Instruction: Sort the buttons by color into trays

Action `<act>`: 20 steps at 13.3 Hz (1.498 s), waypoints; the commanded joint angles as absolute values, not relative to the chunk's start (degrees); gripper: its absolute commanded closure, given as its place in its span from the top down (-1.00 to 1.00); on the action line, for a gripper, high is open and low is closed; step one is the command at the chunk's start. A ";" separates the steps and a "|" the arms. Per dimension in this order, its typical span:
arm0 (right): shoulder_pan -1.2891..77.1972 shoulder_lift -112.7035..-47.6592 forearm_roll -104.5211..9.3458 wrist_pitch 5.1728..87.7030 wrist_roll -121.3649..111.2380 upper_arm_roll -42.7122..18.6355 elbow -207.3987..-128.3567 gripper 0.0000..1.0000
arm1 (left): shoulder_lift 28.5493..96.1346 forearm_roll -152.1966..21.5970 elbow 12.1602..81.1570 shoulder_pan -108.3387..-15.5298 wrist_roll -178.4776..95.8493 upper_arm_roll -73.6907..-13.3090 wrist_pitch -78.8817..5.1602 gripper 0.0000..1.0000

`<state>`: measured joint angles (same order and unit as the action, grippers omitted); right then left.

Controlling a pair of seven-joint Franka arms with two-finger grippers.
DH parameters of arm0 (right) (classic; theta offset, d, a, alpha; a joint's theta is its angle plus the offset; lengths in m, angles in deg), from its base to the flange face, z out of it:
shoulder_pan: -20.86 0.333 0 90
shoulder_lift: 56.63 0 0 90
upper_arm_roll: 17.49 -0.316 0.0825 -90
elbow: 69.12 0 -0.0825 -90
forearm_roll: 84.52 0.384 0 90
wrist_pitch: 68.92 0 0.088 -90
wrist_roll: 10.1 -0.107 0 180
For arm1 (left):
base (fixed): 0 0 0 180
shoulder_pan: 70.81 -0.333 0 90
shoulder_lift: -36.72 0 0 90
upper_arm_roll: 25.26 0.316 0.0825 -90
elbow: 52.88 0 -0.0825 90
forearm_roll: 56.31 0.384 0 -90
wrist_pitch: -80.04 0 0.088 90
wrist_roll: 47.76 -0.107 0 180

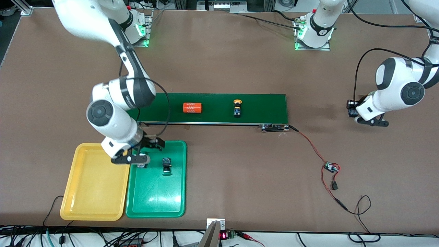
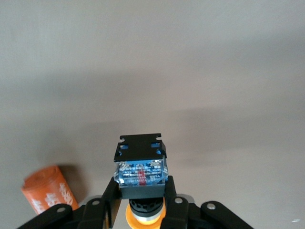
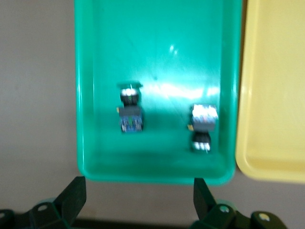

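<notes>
Front view first, working across from the right arm's end of the table: I see the yellow tray (image 1: pixel 92 185) with nothing in it, and touching its side the green tray (image 1: pixel 156 202). My right gripper (image 1: pixel 139 156) hangs over the seam between the two trays, at the edge nearer the conveyor, with its fingers spread wide and nothing between them. Its wrist camera looks straight down on two green-capped buttons lying in the green tray, one (image 3: pixel 129 107) toward the outer wall and the other (image 3: pixel 203 126) close to the wall that meets the yellow tray. Next comes the conveyor belt (image 1: pixel 267 108), carrying an orange cylinder (image 1: pixel 192 108) with printed text and, farther toward the left arm's end, a yellow-capped button (image 1: pixel 237 108) lying on its side. Past the belt's end a red wire (image 1: pixel 310 144) trails across the bare table. My left gripper (image 1: pixel 368 118) is up over the bare table, clamped on a second yellow-capped button (image 2: pixel 142 174), the cap tucked between its fingers (image 2: pixel 169 200).
</notes>
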<state>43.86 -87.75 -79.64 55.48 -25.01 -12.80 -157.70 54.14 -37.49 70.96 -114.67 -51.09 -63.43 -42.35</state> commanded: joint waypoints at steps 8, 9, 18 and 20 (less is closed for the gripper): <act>42.92 -54.71 -79.60 54.49 -24.86 -14.32 -195.05 1.00 | 56.05 -52.69 59.01 -86.30 -36.99 -63.41 -37.38 -1.00; 43.00 -53.56 -79.51 54.48 -25.30 -14.50 -196.28 1.00 | 57.19 -52.97 58.83 -84.28 -32.69 -63.41 -37.64 -1.00; 43.79 -55.22 -79.60 57.81 -40.76 -22.66 -198.32 1.00 | 65.19 -54.37 58.92 -79.77 -18.59 -63.32 -43.52 -1.00; 45.54 -57.50 -79.60 60.79 -44.62 -23.73 -197.62 1.00 | 66.07 -54.46 58.92 -79.60 -18.59 -63.23 -44.24 -0.85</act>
